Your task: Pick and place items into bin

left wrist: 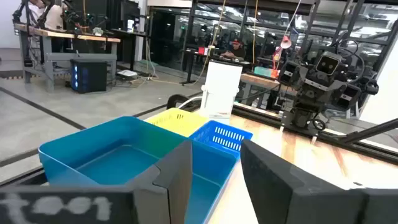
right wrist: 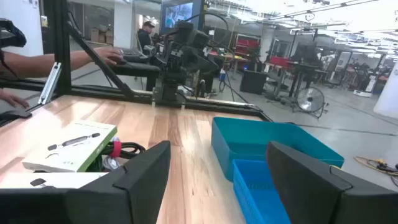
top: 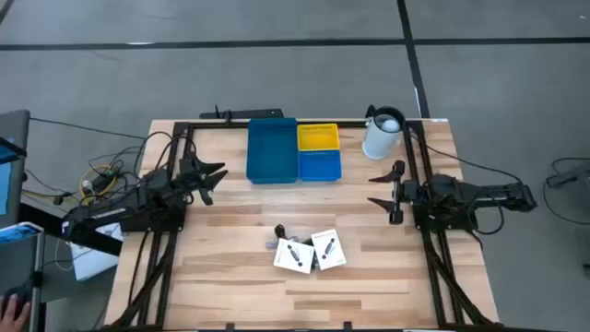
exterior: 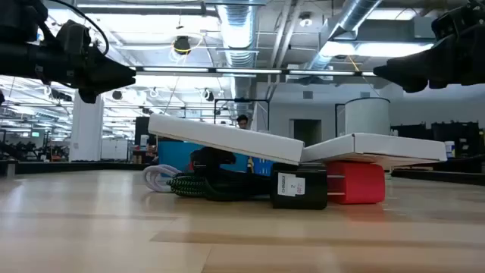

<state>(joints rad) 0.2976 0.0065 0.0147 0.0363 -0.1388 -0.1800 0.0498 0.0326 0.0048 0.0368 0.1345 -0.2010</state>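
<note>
Lying near the table's front middle, 2 white square cards point(top: 308, 252) rest tilted on a heap of coiled cables point(exterior: 189, 184) and a black-and-red piece point(exterior: 330, 185), well apart from the blue bin point(top: 272, 150) at the back edge. Beside that bin sit a yellow-and-blue tray point(top: 319, 152) and a white jug point(top: 382, 135). The left gripper point(top: 214, 178) hovers at the left side, fingers spread and empty. The right gripper point(top: 391, 189) hovers opposite, fingers likewise apart, holding nothing.

Two cards point(top: 309, 251) lay side by side atop cables point(exterior: 176, 183) near the table's point(top: 230, 295) front; bins point(top: 293, 151) sat behind, a jug point(top: 382, 135) to their right
</note>
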